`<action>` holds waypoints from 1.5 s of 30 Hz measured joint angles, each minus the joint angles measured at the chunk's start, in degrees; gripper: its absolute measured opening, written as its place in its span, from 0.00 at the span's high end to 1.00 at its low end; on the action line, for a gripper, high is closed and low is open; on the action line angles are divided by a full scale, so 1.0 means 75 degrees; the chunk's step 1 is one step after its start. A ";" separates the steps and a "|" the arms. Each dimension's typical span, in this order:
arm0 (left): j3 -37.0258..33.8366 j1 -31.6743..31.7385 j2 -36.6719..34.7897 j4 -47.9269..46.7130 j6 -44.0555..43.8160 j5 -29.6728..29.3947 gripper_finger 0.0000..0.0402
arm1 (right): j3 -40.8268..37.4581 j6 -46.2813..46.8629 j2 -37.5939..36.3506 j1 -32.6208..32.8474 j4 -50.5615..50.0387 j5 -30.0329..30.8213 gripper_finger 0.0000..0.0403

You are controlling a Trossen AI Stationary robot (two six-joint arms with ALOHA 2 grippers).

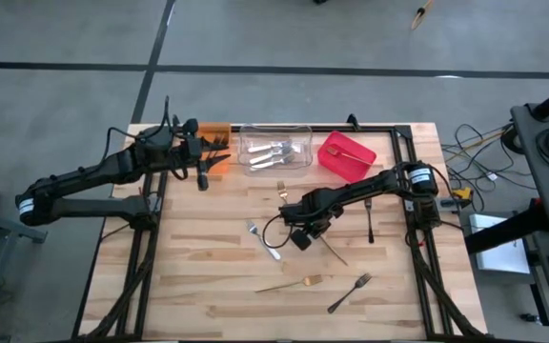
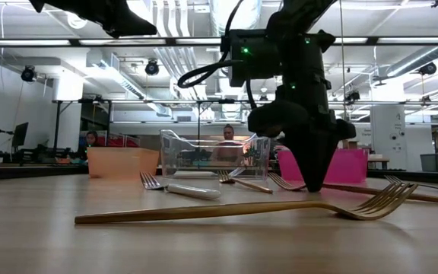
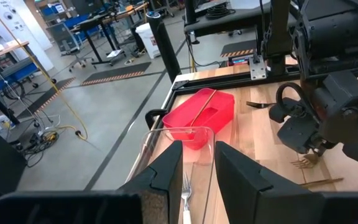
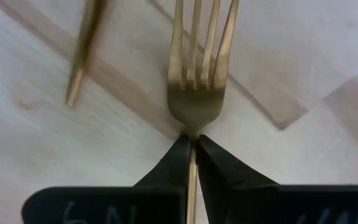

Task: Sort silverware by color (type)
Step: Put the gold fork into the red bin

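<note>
Fingers [image 4: 178, 163] pinch gold fork [image 4: 197, 68]; clear bin [image 1: 274, 149] holds silver forks [image 1: 276, 151].

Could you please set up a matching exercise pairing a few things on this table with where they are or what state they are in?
Things:
1. right gripper
2. left gripper
3. clear bin
4. red bin

Places or states:
A. holds silver forks
B. shut on the neck of a gold fork on the table
C. holds one gold utensil
D. up by the orange bin

Pairs: 1-B, 2-D, 3-A, 4-C
</note>
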 joint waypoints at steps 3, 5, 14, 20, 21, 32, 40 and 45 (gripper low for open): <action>0.0000 0.0000 0.0000 0.0000 0.0000 0.0000 0.81 | 0.0066 -0.0170 -0.0186 -0.0021 -0.0212 0.0161 0.97; 0.0000 0.0000 0.0000 0.0003 0.0000 0.0000 0.81 | 0.0222 -0.0249 -0.0333 -0.0024 -0.0336 0.0308 0.98; 0.0000 0.0000 0.0000 0.0012 0.0000 0.0003 0.81 | 0.1417 -0.0901 -0.0455 -0.0152 -0.1995 0.0840 0.98; 0.0000 0.0003 0.0000 0.0012 0.0000 0.0003 0.81 | 0.2498 -0.1630 -0.0450 -0.0399 -0.3205 0.1278 0.98; 0.0000 0.0000 0.0000 0.0022 0.0000 0.0003 0.81 | 0.2673 -0.1819 -0.0450 -0.0471 -0.3442 0.1364 0.98; 0.0000 0.0001 0.0000 0.0058 -0.0003 0.0006 0.81 | 0.4283 -0.3894 -0.0450 -0.1914 -0.4925 0.2279 0.98; 0.0000 0.0003 0.0000 0.0058 -0.0001 0.0008 0.81 | 0.4448 -0.5709 -0.0450 -0.3368 -0.4942 0.2330 0.98; 0.0000 0.0003 0.0000 0.0058 0.0000 0.0009 0.81 | 0.4269 -0.7022 -0.0395 -0.4107 -0.4952 0.2335 0.98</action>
